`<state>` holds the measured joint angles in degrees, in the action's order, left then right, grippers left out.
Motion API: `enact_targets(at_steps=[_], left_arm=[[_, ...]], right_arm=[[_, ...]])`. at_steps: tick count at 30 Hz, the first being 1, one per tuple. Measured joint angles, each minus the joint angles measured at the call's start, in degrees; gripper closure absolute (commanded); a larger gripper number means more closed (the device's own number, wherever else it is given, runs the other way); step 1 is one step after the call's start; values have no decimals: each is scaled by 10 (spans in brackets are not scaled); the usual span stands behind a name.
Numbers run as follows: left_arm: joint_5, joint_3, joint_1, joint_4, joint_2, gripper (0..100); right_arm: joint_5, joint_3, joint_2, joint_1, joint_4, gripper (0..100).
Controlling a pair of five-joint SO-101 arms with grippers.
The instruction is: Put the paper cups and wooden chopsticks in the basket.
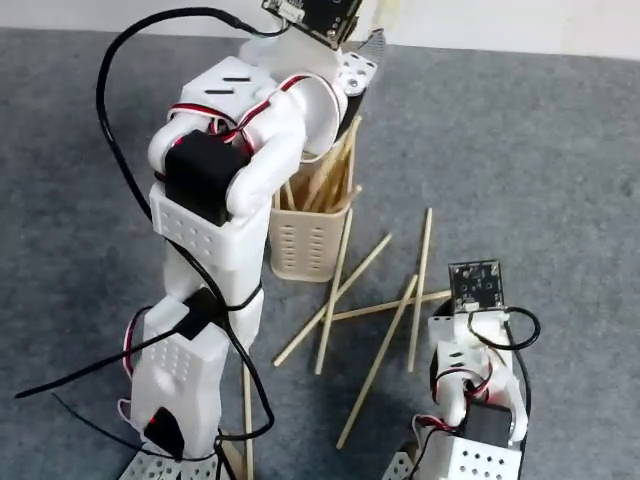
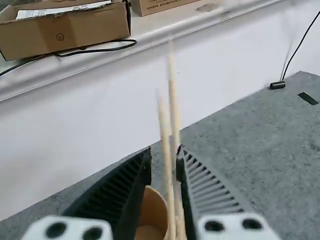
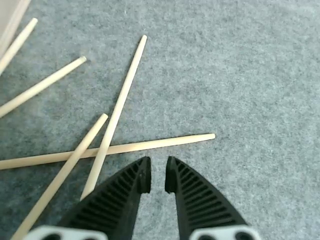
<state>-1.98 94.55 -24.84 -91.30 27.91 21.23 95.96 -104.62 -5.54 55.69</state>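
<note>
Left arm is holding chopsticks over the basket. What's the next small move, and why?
Probably open the left gripper and let go. Its chopsticks stand upright between the fingers, and in the high view their lower ends seem to sit inside the basket with the others, so they should drop in.

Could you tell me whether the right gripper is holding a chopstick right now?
No, the right gripper holds nothing between its jaws, and the nearest chopsticks lie loose on the grey mat beyond it.
</note>
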Motion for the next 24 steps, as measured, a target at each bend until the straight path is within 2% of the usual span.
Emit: enact_targets(at_steps=[8,12,15,18,22,24], left_arm=[[0,0,0,0,-20,880],[0,0,33,-11,-40,881],[0,0,95,-51,-50,881],[0,-10,197,-93,-50,881],[-1,-123,340,-100,-54,881],[-1,-214,378,-101,-54,881]], right_arm=[[0,0,0,0,0,932],[0,0,0,0,0,932],[0,0,0,0,0,932],[0,0,0,0,0,932],[0,0,0,0,0,932],[0,0,0,0,0,932]])
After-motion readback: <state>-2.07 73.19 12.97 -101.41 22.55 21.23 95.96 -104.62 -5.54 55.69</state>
